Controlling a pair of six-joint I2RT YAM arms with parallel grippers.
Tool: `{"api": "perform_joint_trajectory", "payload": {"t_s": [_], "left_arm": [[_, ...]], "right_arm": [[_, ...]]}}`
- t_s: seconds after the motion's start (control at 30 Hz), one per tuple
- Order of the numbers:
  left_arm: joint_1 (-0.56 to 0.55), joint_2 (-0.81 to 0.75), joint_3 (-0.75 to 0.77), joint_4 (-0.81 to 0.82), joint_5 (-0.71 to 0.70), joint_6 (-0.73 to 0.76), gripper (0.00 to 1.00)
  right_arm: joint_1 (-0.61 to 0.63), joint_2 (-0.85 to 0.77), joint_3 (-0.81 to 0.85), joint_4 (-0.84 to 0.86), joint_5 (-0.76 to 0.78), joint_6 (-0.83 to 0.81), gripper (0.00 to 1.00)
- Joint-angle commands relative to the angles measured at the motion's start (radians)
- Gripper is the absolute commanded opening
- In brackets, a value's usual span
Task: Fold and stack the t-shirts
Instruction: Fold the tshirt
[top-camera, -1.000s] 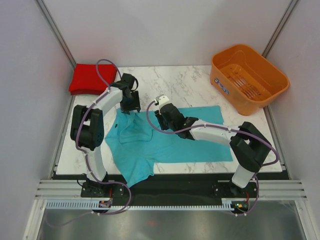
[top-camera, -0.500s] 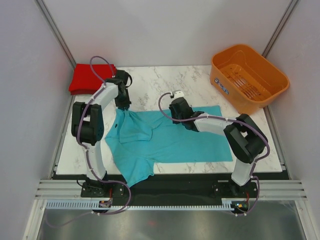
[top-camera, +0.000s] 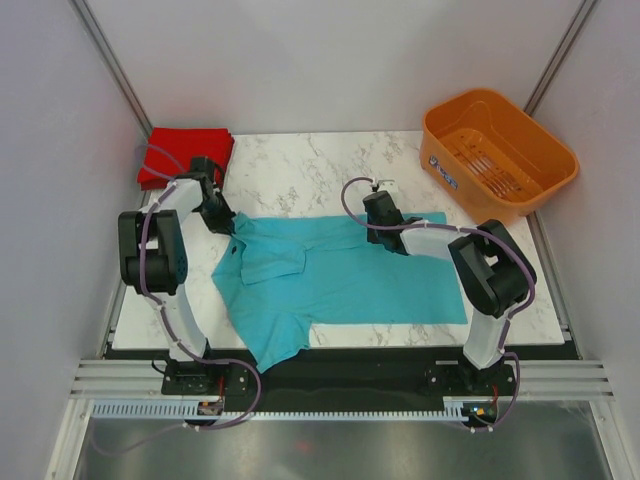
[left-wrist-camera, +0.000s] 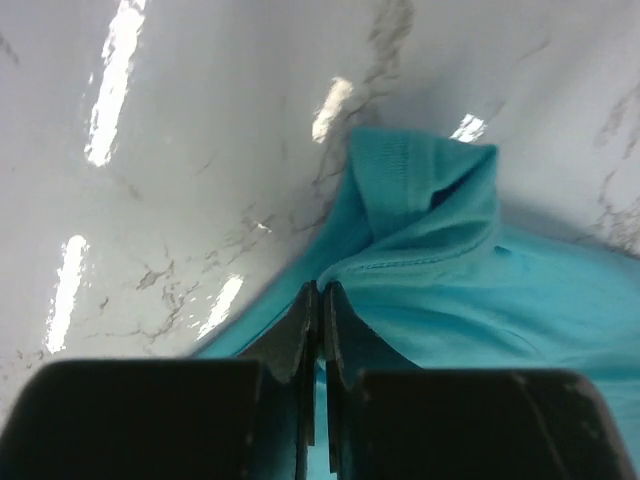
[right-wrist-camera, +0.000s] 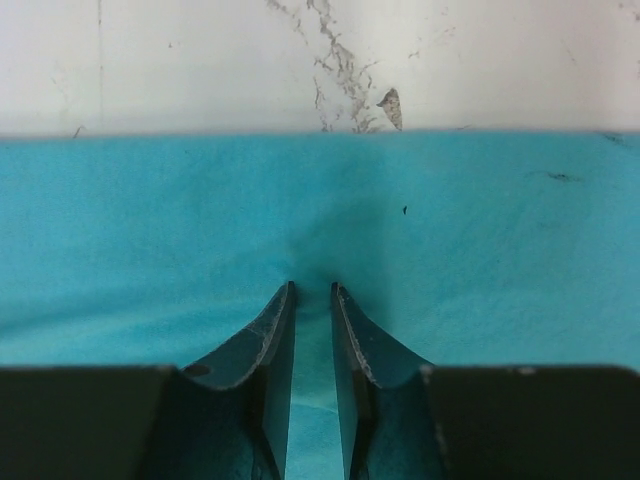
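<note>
The teal t-shirt (top-camera: 340, 285) lies unfolded on the bench (top-camera: 320, 165), one sleeve drooping over the near edge. The left claw (left-wrist-camera: 320, 292) pinches its far edge at the shoulder, and the right claw (right-wrist-camera: 312, 292) rests slightly open on it farther along. Beyond, the red t-shirt (top-camera: 185, 152) sits folded at the far-left corner, so roughly half the task seems left.

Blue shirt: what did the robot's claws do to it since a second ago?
The left claw swung out to the far left and snapped shut on a corner of the soft teal-blue cloth t-shirt. The right claw slid to the shirt's far edge and rests there slightly open. The folded bright red cloth t-shirt and the orange plastic slotted basket stayed put.
</note>
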Motion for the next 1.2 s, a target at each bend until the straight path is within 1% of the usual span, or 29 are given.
{"api": "perform_joint_trajectory", "payload": {"t_s": [0.0, 0.03, 0.07, 0.1, 0.13, 0.23, 0.37, 0.5, 0.67, 0.73, 0.9, 1.03, 1.07, 1.1, 1.13, 1.17], "left_arm": [[0.043, -0.088, -0.089, 0.025, 0.018, -0.120, 0.05], [0.043, -0.099, -0.109, 0.053, 0.030, -0.143, 0.07], [0.043, -0.120, -0.129, 0.071, 0.053, -0.148, 0.15], [0.043, -0.128, -0.159, 0.088, 0.108, -0.147, 0.21], [0.043, -0.139, -0.164, 0.104, 0.124, -0.139, 0.34], [0.043, -0.177, -0.164, 0.111, 0.135, -0.092, 0.49], [0.047, -0.182, -0.100, 0.110, 0.167, -0.035, 0.55], [0.046, -0.127, -0.012, 0.110, 0.181, 0.016, 0.56], [0.041, -0.033, 0.098, 0.108, 0.245, 0.085, 0.49], [0.031, -0.010, 0.118, 0.107, 0.256, 0.129, 0.48], [-0.048, 0.047, 0.138, 0.095, 0.126, 0.229, 0.48], [-0.081, 0.075, 0.152, 0.087, 0.060, 0.257, 0.47], [-0.086, 0.079, 0.162, 0.087, 0.046, 0.261, 0.43], [-0.086, 0.085, 0.167, 0.084, 0.031, 0.261, 0.37], [-0.084, 0.085, 0.173, 0.079, 0.008, 0.258, 0.26], [-0.084, 0.084, 0.181, 0.069, -0.044, 0.254, 0.24]], "right_arm": [[-0.022, -0.005, -0.033, -0.080, 0.106, 0.050, 0.28], [-0.020, -0.007, -0.035, -0.083, 0.111, 0.065, 0.28], [-0.022, -0.008, -0.035, -0.082, 0.114, 0.068, 0.28], [-0.022, -0.013, -0.032, -0.080, 0.117, 0.073, 0.28], [-0.020, -0.013, -0.030, -0.074, 0.117, 0.067, 0.28], [-0.020, -0.015, -0.015, -0.059, 0.114, 0.050, 0.28], [-0.020, -0.013, 0.004, -0.049, 0.113, 0.024, 0.28], [-0.022, -0.010, 0.007, -0.048, 0.098, 0.021, 0.29], [-0.023, -0.022, -0.004, -0.039, 0.093, 0.018, 0.28], [-0.020, -0.025, -0.002, -0.037, 0.096, 0.013, 0.28], [-0.023, -0.022, -0.004, -0.034, 0.094, 0.010, 0.28], [-0.023, -0.019, -0.002, -0.035, 0.093, 0.010, 0.28], [-0.022, -0.019, -0.001, -0.034, 0.093, 0.008, 0.28], [-0.023, -0.019, -0.001, -0.035, 0.093, 0.008, 0.28], [-0.023, -0.019, -0.001, -0.035, 0.096, 0.008, 0.26], [-0.026, -0.015, -0.001, -0.035, 0.099, 0.008, 0.25]]}}
